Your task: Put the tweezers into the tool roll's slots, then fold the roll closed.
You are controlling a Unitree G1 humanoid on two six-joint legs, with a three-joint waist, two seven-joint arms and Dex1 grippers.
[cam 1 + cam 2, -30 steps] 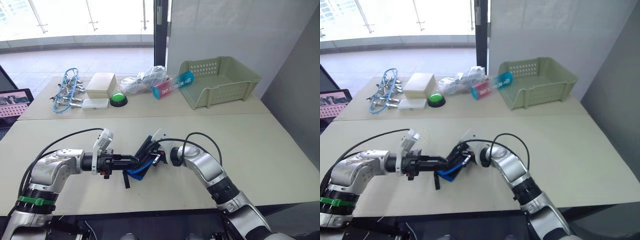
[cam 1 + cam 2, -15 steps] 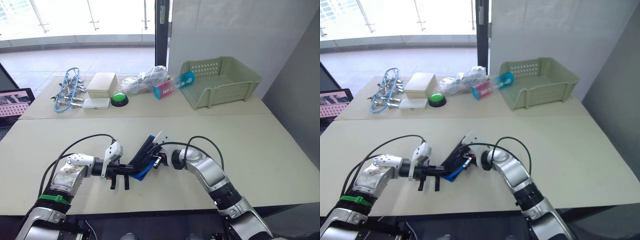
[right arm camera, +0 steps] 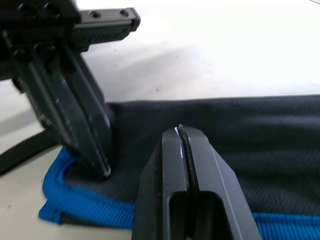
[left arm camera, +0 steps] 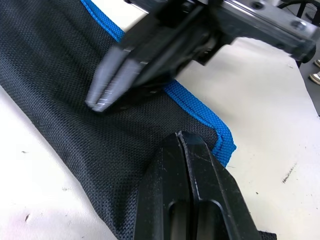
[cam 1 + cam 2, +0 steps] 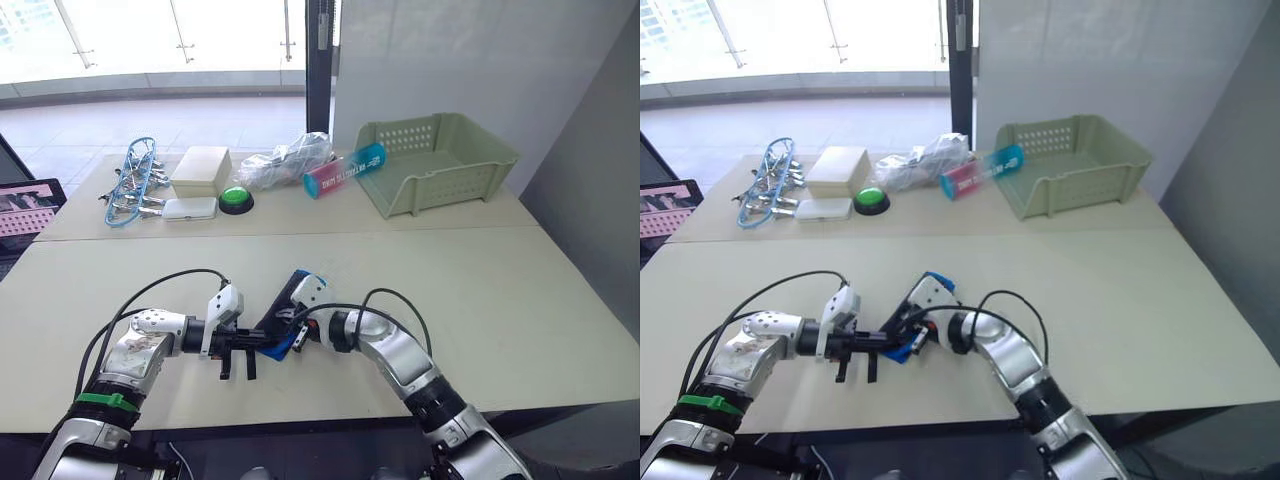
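In the head view, one tool roll point(image 5: 287, 318) lay low at center on the near table point(image 5: 520, 300), with two grippers meeting over it. In the left wrist view, the left gripper point(image 4: 181, 137) had its fingers pressed together on the black fabric. In the right wrist view, the right gripper point(image 3: 181, 131) was likewise closed, empty, resting on the cloth. Folding would go best with one gripper pinning and the other lifting the blue edge.

You will find white lettering along the pink and blue cylindrical bottle point(image 5: 345, 169) lying at the far side of the table, just left of the green plastic basket point(image 5: 441, 160); it is too small to read. No other text, label, brand or number is legible.
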